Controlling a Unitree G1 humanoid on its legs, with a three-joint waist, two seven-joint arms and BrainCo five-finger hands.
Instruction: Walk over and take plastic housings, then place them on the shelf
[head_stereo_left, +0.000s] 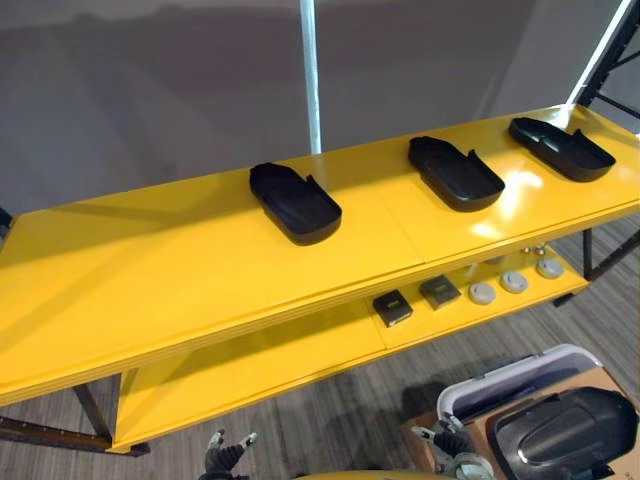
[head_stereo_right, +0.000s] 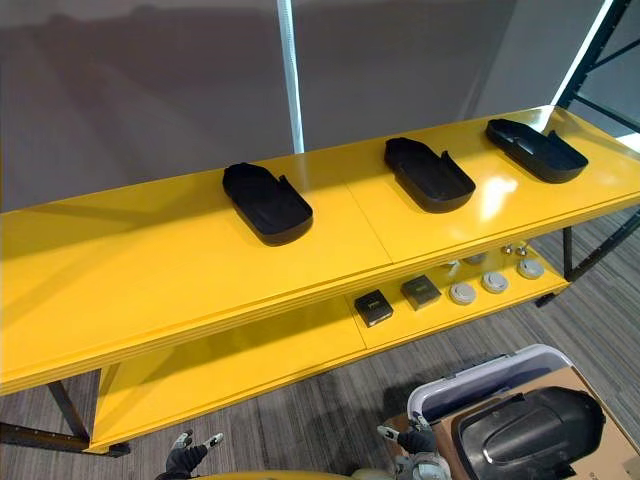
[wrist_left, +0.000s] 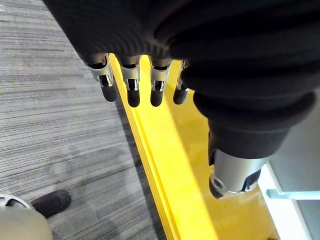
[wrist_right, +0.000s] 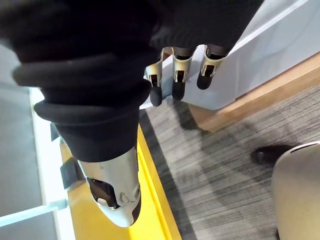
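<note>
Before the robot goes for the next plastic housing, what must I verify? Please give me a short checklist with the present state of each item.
1. Left hand free: ok, fingers relaxed, holding nothing.
2. Right hand free: ok, fingers relaxed, holding nothing.
3. Housing to take: ok, a black housing lies in the bin at the robot's right.
4. Room on the shelf top: ok, its left part is bare.
5. Stability: ok, the left housing, middle housing and right housing lie flat, apart from each other.
6. Bin within the right hand's reach: ok, the hand is right beside its rim.
</note>
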